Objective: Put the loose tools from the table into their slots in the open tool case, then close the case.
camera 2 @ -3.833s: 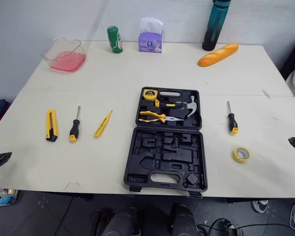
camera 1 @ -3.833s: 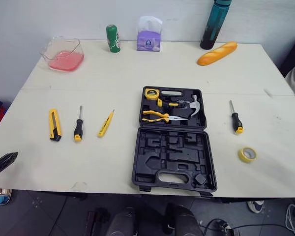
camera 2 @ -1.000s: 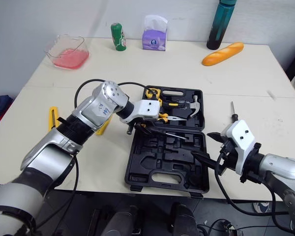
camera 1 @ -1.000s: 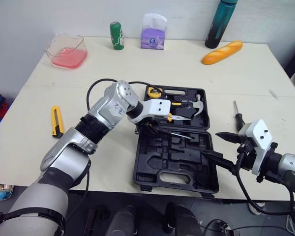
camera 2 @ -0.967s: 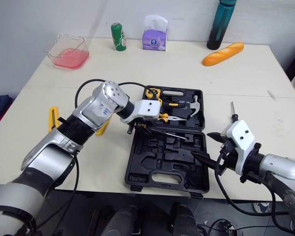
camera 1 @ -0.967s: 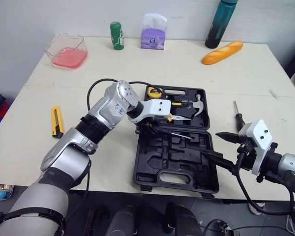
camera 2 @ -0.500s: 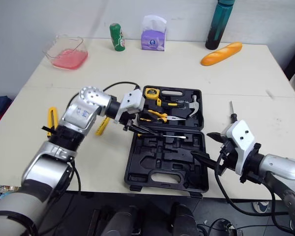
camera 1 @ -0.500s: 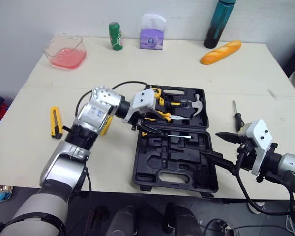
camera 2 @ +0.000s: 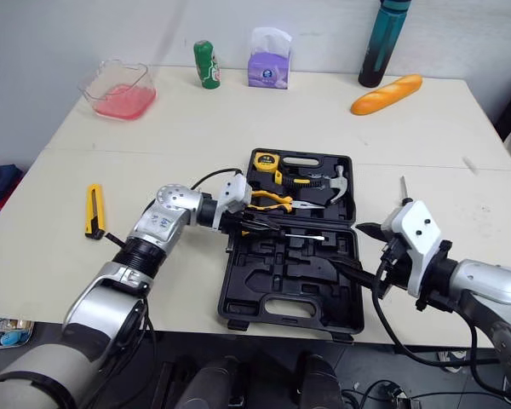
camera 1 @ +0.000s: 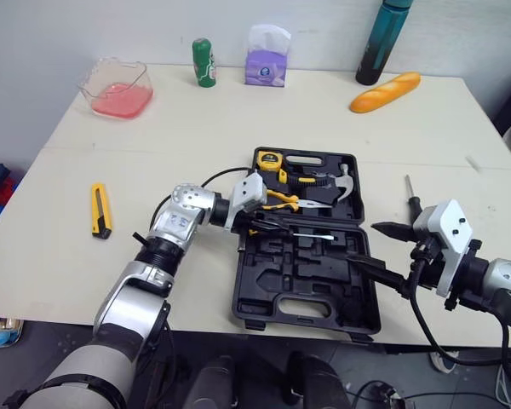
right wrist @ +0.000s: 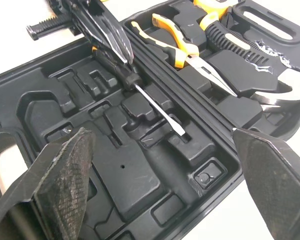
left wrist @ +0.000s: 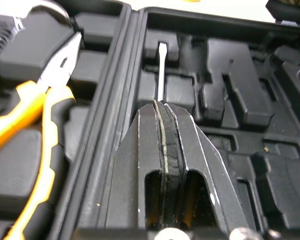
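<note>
The black tool case (camera 1: 311, 285) lies open at mid-table. Its far half holds a yellow tape measure (camera 1: 266, 158), yellow-handled pliers (camera 1: 281, 198) and a hammer (camera 1: 337, 182). A black-handled screwdriver (right wrist: 155, 107) lies in a slot of the near half by the hinge. My left gripper (camera 1: 268, 224) is shut, its tips resting over the screwdriver's handle, which they partly hide; its front end and the shaft (left wrist: 161, 65) stick out beyond them. My right gripper (camera 1: 377, 250) hovers open over the case's right edge, holding nothing. A yellow utility knife (camera 1: 99, 221) lies at the left and another screwdriver (camera 1: 411, 198) at the right.
Along the back edge stand a pink-filled clear container (camera 1: 115, 88), a green can (camera 1: 203, 62), a purple tissue pack (camera 1: 266, 66), a teal bottle (camera 1: 377, 43) and a bread loaf (camera 1: 385, 91). A person's sleeve shows at the far right.
My left gripper's fingers have shut and its arm has moved in over the tool case. The screwdriver has gone from the table's left into the case's near half. The right arm has moved in to the case's right edge.
</note>
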Tool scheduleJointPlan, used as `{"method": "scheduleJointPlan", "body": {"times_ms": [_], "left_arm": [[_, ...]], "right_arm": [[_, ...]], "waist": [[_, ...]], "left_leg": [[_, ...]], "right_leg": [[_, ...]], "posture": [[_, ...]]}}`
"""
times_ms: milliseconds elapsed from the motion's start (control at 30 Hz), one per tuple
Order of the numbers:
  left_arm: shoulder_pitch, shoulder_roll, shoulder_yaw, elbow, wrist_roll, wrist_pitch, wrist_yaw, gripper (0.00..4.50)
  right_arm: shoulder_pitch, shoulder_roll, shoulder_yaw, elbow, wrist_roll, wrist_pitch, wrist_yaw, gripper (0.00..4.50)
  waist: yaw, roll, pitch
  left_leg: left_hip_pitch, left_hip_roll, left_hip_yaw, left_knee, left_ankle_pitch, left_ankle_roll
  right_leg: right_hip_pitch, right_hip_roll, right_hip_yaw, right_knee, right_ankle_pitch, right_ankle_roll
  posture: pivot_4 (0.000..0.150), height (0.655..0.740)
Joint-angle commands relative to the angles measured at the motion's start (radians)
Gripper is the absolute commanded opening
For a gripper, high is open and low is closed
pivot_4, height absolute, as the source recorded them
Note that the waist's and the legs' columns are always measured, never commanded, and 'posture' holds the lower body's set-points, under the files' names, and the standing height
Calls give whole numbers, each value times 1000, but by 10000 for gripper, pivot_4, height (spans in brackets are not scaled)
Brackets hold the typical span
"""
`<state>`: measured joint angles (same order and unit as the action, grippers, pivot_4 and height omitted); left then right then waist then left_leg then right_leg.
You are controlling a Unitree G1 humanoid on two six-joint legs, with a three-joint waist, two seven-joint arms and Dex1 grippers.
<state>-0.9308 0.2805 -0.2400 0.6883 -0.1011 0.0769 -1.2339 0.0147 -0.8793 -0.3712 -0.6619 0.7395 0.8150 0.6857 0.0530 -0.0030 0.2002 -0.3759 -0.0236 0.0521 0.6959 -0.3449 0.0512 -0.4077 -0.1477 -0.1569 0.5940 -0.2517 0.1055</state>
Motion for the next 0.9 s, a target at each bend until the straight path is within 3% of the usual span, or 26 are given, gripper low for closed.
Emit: {"method": "scheduleJointPlan", "body": {"times_ms": [33, 167, 333, 567, 733, 767, 800, 900], "left_arm": [[-25, -5, -27, 30, 54, -31, 24, 535], [-13, 42, -190, 74, 228, 22, 15, 535], [21, 38, -249, 95, 280, 14, 39, 535], [8, 20, -218, 119, 260, 36, 87, 535], [15, 23, -91, 13, 134, 55, 64, 535], [31, 42, -28, -62, 78, 71, 64, 6419], [44, 55, 14, -117, 41, 86, 66, 9376], [155, 159, 191, -398, -126, 328, 85, 22430]], "right_arm": [[1, -4, -9, -17, 11, -2, 1, 45000], [11, 3, -7, -19, 9, -4, -5, 45000], [23, 13, -3, -21, 3, -5, -18, 45000], [55, 9, -17, -15, -4, -13, -15, 45000], [68, 7, -41, 8, -22, -29, -15, 45000], [73, 4, -67, 24, -22, -30, -10, 45000], [76, 1, -86, 35, -21, -31, -6, 45000], [118, -21, -189, 92, -7, -33, 54, 45000]], "waist": [[1, 0, 0], [1, 0, -3], [-2, 3, -25], [0, 6, -35], [-1, 8, -35], [-2, 9, -34], [-7, 10, -32], [-27, 8, -28]], "left_leg": [[0, 0, 0, 0, 0, 0], [1, 0, 0, 1, 0, 0], [15, 2, -1, 1, -7, 3], [26, 9, -4, 2, -16, 0], [25, 9, -4, 2, -16, 0], [25, 9, -4, 2, -16, 0], [23, 9, -4, 2, -16, -1], [12, 10, -3, 3, -13, -3]], "right_leg": [[0, 0, 0, 0, 0, 0], [2, 0, 0, 0, 0, 0], [17, 0, 0, -5, 0, 0], [30, -2, 4, -16, -1, -1], [31, -2, 4, -16, -1, -1], [30, -2, 4, -16, -1, -1], [28, -2, 4, -16, -1, -1], [15, -2, 5, -7, -2, -3]], "posture": [[1500, 7348], [1500, 7348], [1500, 7348], [1500, 7348], [1500, 7348], [1500, 7348], [1500, 7348], [1500, 7348]]}}
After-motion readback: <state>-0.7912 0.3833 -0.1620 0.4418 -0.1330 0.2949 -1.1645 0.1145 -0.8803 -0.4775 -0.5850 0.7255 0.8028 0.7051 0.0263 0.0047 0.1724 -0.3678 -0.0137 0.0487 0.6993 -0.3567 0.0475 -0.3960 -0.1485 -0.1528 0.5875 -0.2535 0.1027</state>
